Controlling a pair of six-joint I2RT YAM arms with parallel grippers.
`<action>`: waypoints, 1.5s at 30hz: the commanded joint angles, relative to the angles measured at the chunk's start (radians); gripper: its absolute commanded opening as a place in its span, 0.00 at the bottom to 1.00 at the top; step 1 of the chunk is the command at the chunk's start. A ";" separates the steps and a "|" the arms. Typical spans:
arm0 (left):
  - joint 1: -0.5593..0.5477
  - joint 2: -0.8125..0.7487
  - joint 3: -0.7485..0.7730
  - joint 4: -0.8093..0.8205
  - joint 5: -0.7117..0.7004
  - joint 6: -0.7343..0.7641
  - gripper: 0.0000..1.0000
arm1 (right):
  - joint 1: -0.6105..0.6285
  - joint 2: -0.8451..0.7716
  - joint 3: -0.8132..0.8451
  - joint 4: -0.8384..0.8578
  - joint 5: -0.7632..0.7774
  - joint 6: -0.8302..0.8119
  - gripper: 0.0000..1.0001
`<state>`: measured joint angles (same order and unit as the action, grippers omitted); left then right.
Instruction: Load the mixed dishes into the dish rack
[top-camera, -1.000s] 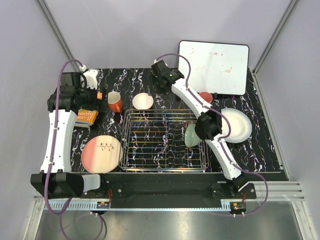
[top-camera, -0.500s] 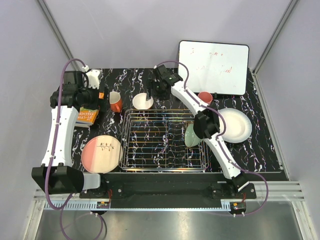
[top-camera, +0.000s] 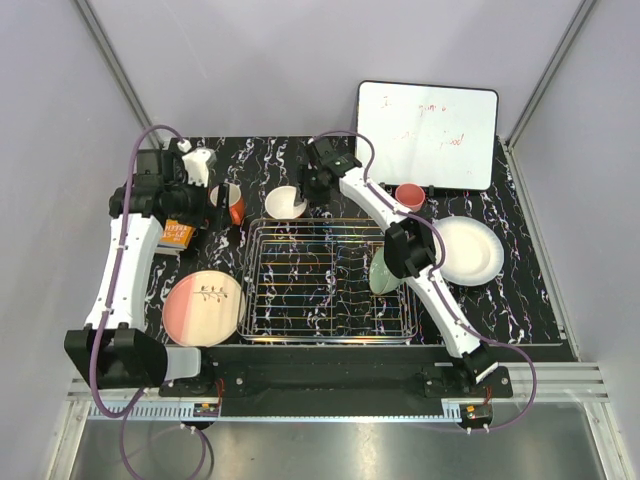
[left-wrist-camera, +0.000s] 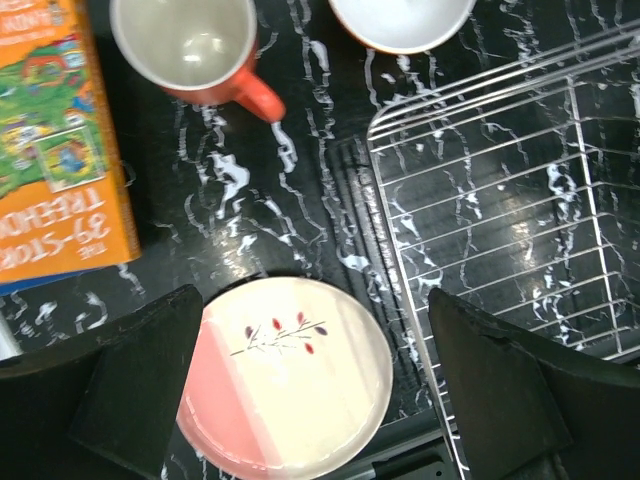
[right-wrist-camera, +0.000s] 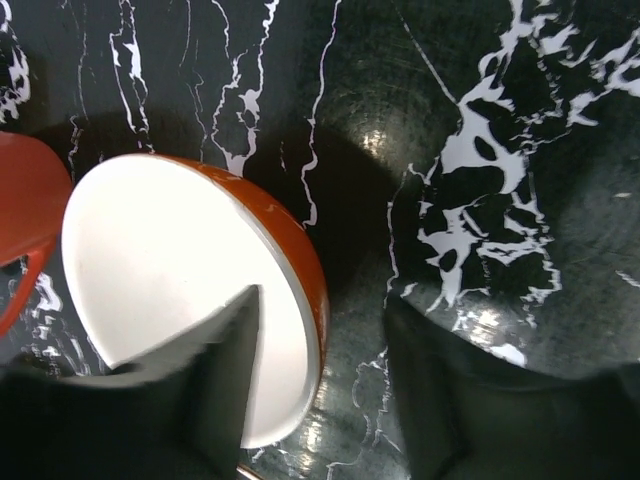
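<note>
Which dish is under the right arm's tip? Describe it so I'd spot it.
Find the big wire rack. Just beyond its far left corner sits the orange bowl, white inside. Unlike the mug to its left, it is wider and has no handle.

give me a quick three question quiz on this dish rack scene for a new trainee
1. True or false: the pale green bowl is already in the dish rack.
2. The fingers of the right end effector straddle the rim of which dish? A) white plate B) orange bowl C) small pink cup
3. Count: how many dishes are on the table outside the rack?

Key: 1 true; 2 B; 3 five
</note>
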<state>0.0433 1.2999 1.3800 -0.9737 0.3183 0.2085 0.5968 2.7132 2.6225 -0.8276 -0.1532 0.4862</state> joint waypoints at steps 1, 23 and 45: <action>-0.023 0.012 -0.025 0.055 0.087 0.031 0.99 | -0.002 0.028 -0.001 0.047 -0.057 0.037 0.50; -0.207 0.407 0.221 0.156 0.061 0.184 0.99 | -0.045 -0.306 -0.114 -0.036 0.403 -0.110 0.00; -0.356 0.535 0.223 0.101 0.050 0.310 0.92 | -0.046 -1.185 -0.850 -0.162 0.715 -0.078 0.00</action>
<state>-0.2924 1.7882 1.5608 -0.8890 0.4248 0.4965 0.5449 1.6825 1.8454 -1.0019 0.5312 0.3656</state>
